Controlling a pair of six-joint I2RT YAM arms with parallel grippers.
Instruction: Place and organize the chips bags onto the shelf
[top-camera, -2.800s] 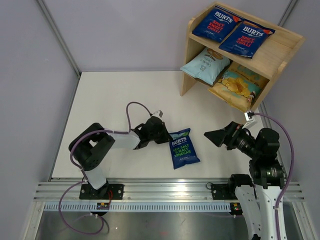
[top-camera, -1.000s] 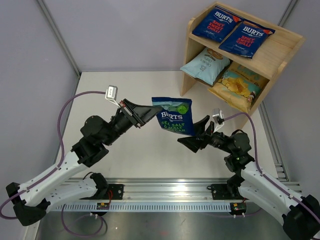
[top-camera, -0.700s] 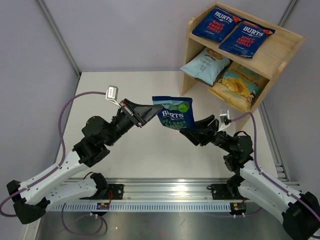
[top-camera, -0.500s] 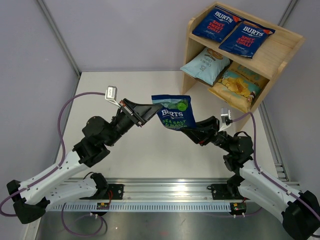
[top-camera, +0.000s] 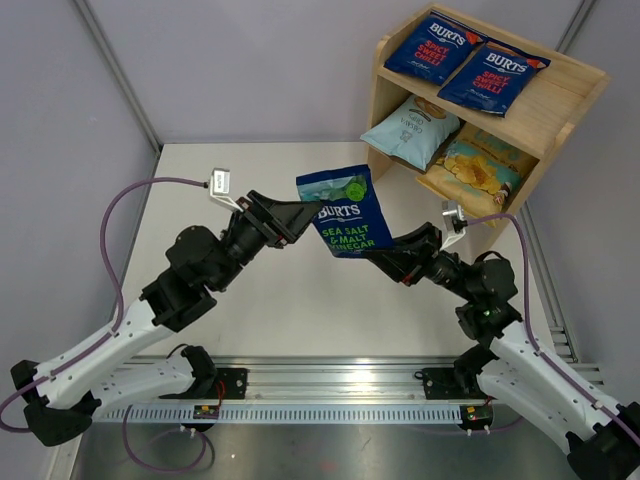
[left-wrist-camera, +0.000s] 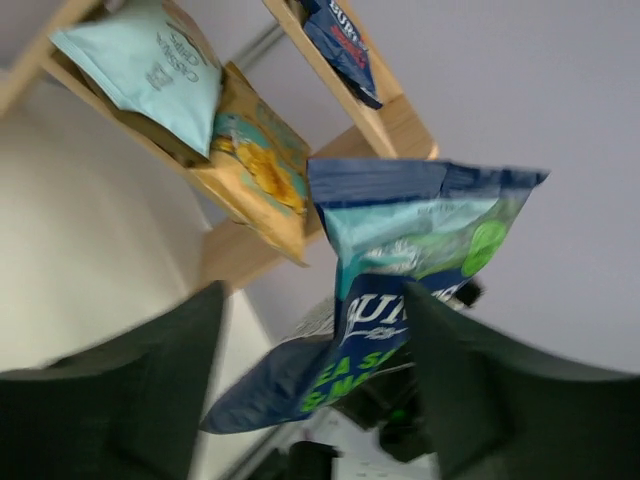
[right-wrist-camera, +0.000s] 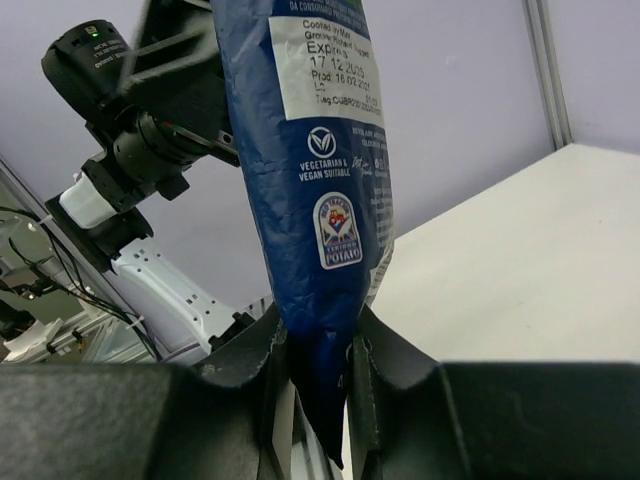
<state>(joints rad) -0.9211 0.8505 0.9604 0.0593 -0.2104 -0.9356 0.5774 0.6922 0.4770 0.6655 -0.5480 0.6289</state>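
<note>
Since half a second ago, the green-lettered bag (top-camera: 345, 212) has been raised a little and turned more face-on to the overhead camera, and the bend at its lower edge has been straightened.

The bottom edge of this bag (right-wrist-camera: 310, 180) is pinched tightly between the two fingers of the right gripper (right-wrist-camera: 318, 335), and the bag stands up from them with its printed back toward the wrist camera. From above, the right gripper (top-camera: 375, 256) is seen under the lower right corner of the bag, which is held in the air above the table (top-camera: 250, 170).

The fingers of the left gripper (left-wrist-camera: 315, 300) are spread wide, and the bag (left-wrist-camera: 400, 270) is seen beyond and between them. From above, the left gripper (top-camera: 300, 213) is placed just beside the bag's left edge; whether it is touched cannot be told.

The bag is held near the shelf (top-camera: 377, 120), to the left of it and in front of it. On the top tier two red-lettered bags (top-camera: 432, 47) (top-camera: 493, 77) are laid side by side. On the lower tier a pale-blue bag (top-camera: 410, 128) is set at the left and a yellow bag (top-camera: 470, 170) at the right, touching it. Both are also caught by the left wrist camera, the pale-blue bag (left-wrist-camera: 150, 65) above the yellow bag (left-wrist-camera: 255, 170), with the shelf (left-wrist-camera: 385, 115) behind them.
</note>
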